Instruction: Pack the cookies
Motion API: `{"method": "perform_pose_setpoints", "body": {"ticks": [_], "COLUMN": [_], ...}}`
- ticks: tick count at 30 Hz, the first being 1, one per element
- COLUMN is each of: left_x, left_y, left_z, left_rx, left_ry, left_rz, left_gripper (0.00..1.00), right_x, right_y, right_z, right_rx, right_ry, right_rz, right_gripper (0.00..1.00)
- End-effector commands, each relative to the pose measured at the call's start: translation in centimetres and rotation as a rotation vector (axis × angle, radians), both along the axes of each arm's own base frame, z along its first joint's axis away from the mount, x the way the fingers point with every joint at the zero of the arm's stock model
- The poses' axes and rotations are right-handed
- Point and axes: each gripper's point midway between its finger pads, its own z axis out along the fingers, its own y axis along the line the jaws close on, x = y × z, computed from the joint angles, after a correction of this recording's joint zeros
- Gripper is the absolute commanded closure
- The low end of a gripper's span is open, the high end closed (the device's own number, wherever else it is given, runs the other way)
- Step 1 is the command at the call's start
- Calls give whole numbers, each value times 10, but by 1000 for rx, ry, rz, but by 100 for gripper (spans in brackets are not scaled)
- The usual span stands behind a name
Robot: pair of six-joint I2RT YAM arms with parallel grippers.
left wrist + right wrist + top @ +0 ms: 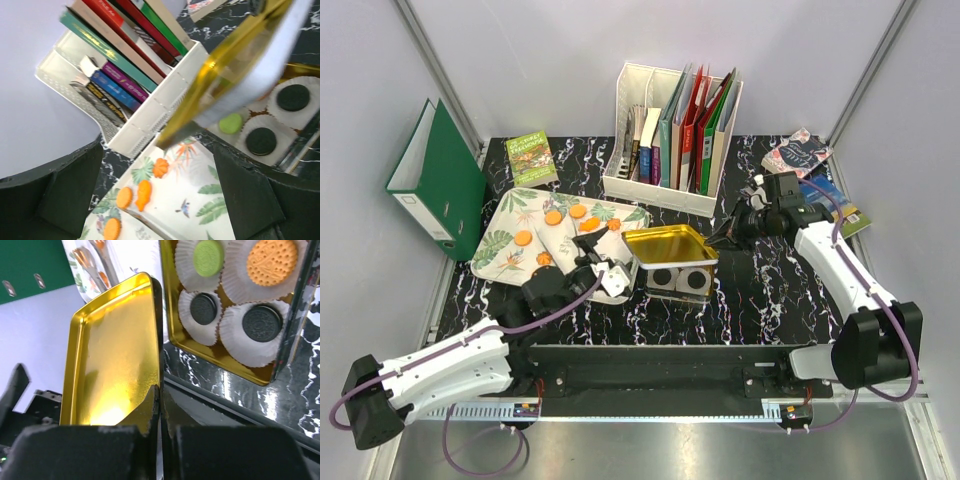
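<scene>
From above, orange cookies [578,212] are seen on the leaf-print tray [500,225] toward the table's left edge. The gold tin [679,291] stands just beside it, its lid [670,243] raised. In the left wrist view, the left gripper [157,200] is spread wide and empty above the tray. In the right wrist view, the right gripper [160,410] is clenched on the lid's rim, and 4 cookies are seated in paper cups [227,335]. Should that pinch slip, the lid could drop over the tin.

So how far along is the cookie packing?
Done: four cookies sit in paper cups in the tin. In hand: the right gripper pinches the gold lid; the left gripper is open, empty. Left: several orange cookies on the leafy tray.
</scene>
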Motion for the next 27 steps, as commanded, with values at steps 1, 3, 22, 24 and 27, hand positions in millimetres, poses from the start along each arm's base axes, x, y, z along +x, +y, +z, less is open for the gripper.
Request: {"method": "perform_pose_setpoints", "body": {"ticks": [1,3,22,24,27], "left_x": [3,0,-39,-41,-45], "left_y": [0,-3,-35,-38,-42], "left_z": [27,23,-3,-5,-7], "left_rx": [-17,1,89,99,101], "left_ry": [-120,-123,-77,-65,-64], "left_rz": [5,-16,-206,-218,-234], "left_gripper": [1,1,1,1,1], "right_x": [0,0,1,2,3], "right_y": [2,1,4,4,5], "right_z": [5,3,22,23,27], "right_rx": [-3,-10,7,4,12], "right_ry": [-36,-37,-69,-73,-79], "right_rz": [80,86,124,119,122], "right_gripper": [100,100,100,100,100]}}
